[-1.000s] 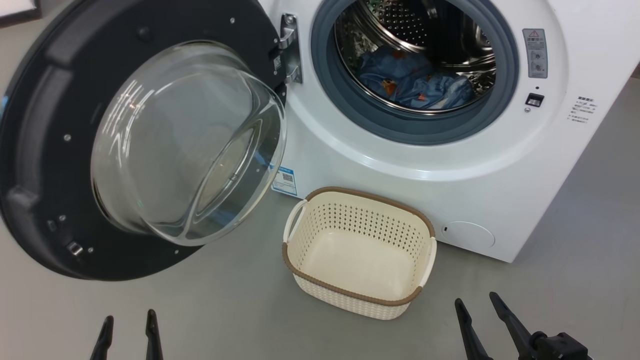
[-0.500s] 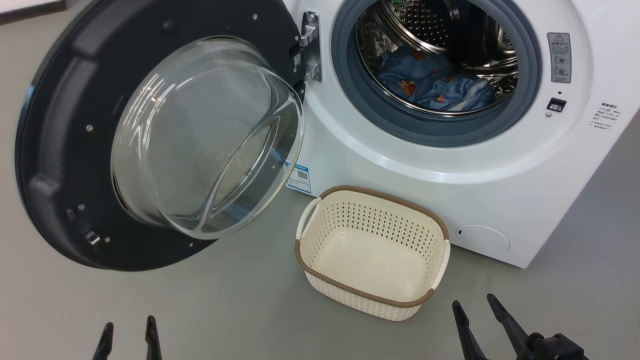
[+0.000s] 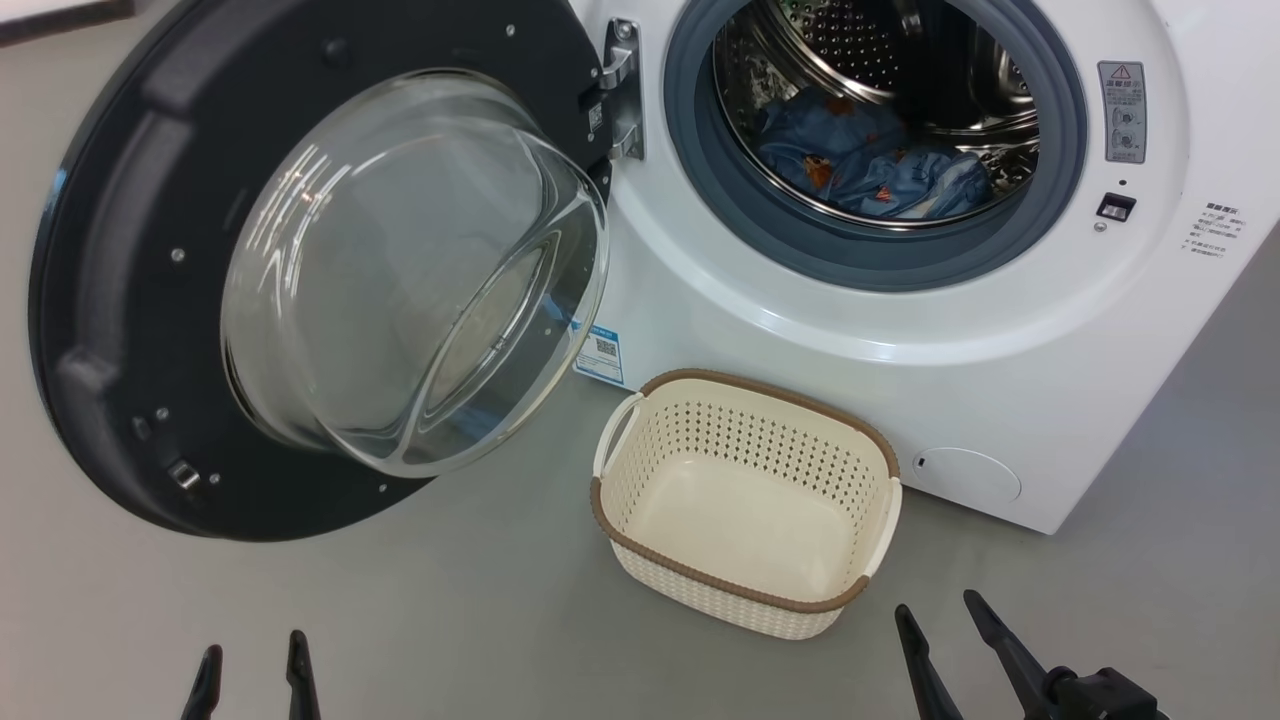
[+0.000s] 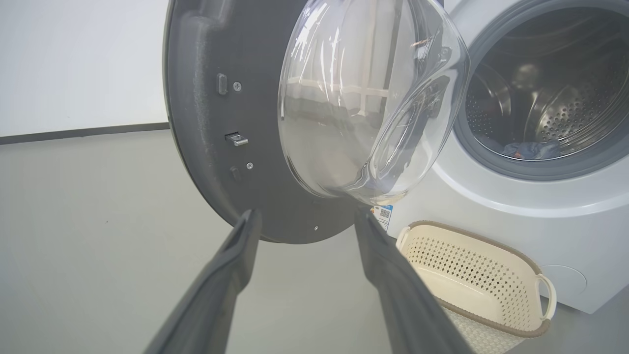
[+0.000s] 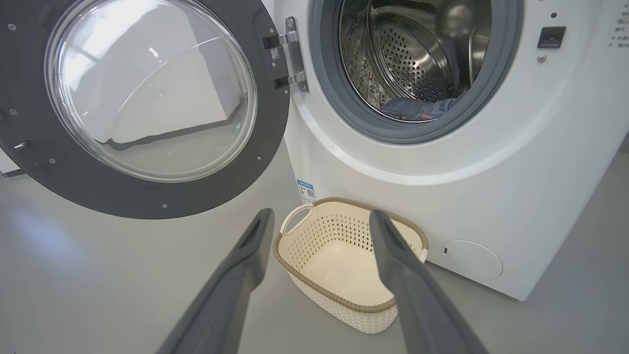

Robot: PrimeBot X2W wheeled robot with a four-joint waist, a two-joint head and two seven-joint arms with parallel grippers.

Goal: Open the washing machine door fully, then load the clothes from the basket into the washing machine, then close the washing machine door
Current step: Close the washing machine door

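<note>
Light blue orange-printed clothes lie in the drum of the white front-loading washing machine, and its round black-rimmed glass door, swung wide leftward, stands ahead of the nearer left gripper, which like the right gripper is spread wide and empty

The washing machine is showing white, its gasket grey. Inside it, the clothes are showing light blue with orange prints. In front of it, the basket is showing cream perforations and a brown rim.
</note>
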